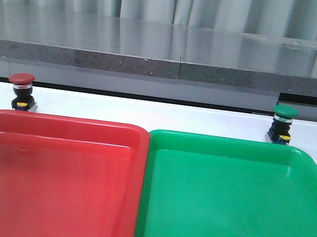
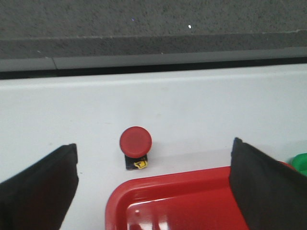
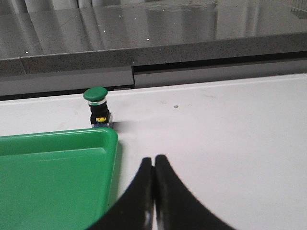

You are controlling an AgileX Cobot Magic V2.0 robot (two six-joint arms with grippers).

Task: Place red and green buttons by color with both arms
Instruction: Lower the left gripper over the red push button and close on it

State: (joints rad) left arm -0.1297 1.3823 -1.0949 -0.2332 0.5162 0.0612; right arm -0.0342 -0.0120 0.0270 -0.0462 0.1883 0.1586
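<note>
Bench (image 1: 148,110): white surface carrying both trays and both buttons; a grey stone-like ledge runs along its far edge.
Red button (image 1: 21,90): stands upright on the bench at the far left, just beyond the far rim of the red tray, outside it. Yellow tab faces the tray.
Red tray (image 1: 51,180): lies on the left half of the bench, its right rim against the green tray.
My left gripper (image 2: 153,184): spread wide, holding nothing. Its two black fingers (image 2: 38,191) stand far apart, one on each side of the red button as seen from my left wrist, hanging above the bench and the far left corner of the red tray.
Green tray (image 1: 235,204): lies on the right half of the bench, side by side with the red tray.
Green button (image 1: 282,123): stands upright on the bench at the far right, just beyond the far rim of the green tray, outside it. Yellow tab faces the tray.
My right gripper (image 3: 153,165): fingertips pressed together, holding nothing. It hangs over bare bench beside the corner of the green tray, well apart from the green button.
</note>
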